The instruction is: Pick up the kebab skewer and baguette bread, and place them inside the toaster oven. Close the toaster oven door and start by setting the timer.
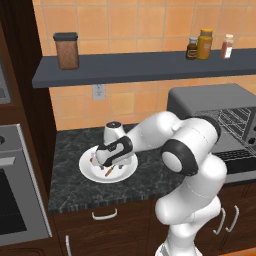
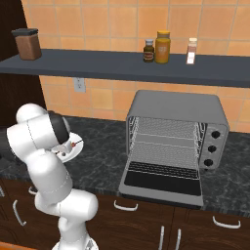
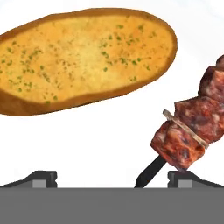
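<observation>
A white plate (image 1: 125, 170) on the dark counter carries the baguette bread (image 3: 87, 59), a golden oval loaf, and the kebab skewer (image 3: 192, 127) with red-brown meat chunks. My gripper (image 3: 113, 179) hovers close over the plate (image 3: 109, 140), open, nothing held. The skewer's dark stick end lies between the fingertips (image 3: 186, 177), near the right one; the bread lies beyond them. In the left base view the hand (image 1: 112, 152) covers most of the food, with a skewer tip (image 1: 108, 171) showing. The toaster oven (image 2: 176, 110) stands to the right, its door (image 2: 163, 183) folded down open and wire racks visible.
A white rounded part of my arm shows just behind the plate. The shelf (image 2: 122, 68) above holds a brown jar (image 2: 27, 43) and spice bottles (image 2: 162, 47). A built-in steel oven (image 1: 12, 200) lies left of the counter. Bare counter (image 2: 105, 156) separates plate and toaster oven.
</observation>
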Controlling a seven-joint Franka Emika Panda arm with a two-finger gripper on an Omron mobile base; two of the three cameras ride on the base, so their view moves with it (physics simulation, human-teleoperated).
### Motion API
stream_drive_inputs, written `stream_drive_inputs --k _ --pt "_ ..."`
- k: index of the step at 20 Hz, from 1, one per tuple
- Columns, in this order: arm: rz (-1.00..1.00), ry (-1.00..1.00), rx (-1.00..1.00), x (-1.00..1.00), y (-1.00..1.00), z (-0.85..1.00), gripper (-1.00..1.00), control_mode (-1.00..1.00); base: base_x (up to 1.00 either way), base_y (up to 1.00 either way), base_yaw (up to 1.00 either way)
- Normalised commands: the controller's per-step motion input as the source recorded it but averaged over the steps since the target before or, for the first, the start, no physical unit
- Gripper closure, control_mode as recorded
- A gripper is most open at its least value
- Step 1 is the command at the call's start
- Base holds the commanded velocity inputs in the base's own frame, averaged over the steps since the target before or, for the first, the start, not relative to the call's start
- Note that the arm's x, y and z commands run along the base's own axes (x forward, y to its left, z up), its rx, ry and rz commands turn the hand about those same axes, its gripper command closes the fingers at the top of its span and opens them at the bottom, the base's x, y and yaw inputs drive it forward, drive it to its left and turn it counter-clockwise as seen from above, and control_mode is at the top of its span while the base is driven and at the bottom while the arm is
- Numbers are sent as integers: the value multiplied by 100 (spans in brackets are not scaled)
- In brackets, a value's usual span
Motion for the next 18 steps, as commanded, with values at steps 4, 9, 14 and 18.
stream_drive_inputs --k 4,9,14,18 --pt "0 0 0 8 6 -19 100 -100 0 0 0" --pt "-6 3 0 -9 0 -34 100 -100 0 0 0" --pt "-6 0 0 -14 -5 -5 100 -100 0 0 0" --pt "-2 0 0 -22 -27 2 100 -100 0 0 0"
